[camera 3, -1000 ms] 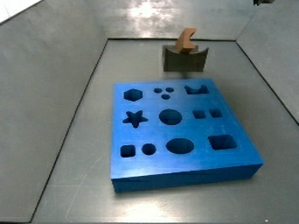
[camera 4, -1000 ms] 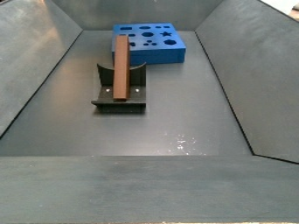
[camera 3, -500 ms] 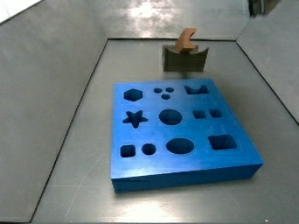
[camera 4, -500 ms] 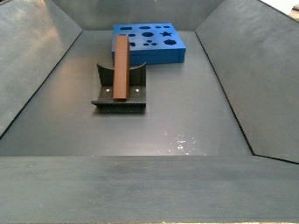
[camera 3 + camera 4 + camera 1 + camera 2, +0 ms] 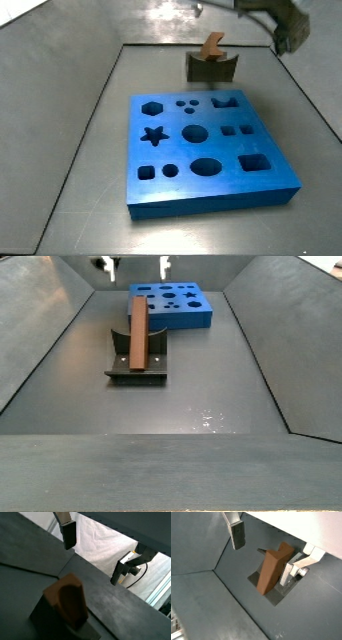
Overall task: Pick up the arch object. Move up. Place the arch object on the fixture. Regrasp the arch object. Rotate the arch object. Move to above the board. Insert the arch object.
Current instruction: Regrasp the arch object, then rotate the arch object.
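Arch object [image 5: 136, 328] rests on fixture [image 5: 136, 364], end effector [image 5: 132, 266] open above.

tool [image 5: 134, 266] now in view, lowered above the fixture [image 5: 171, 304]

Lab test rig: grey metal bin [image 5: 54, 346], cameras.

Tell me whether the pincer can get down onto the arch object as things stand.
Probably yes. The pincer hangs open above, holding nothing, and the arch object lies exposed on the fixture, nothing covering it.
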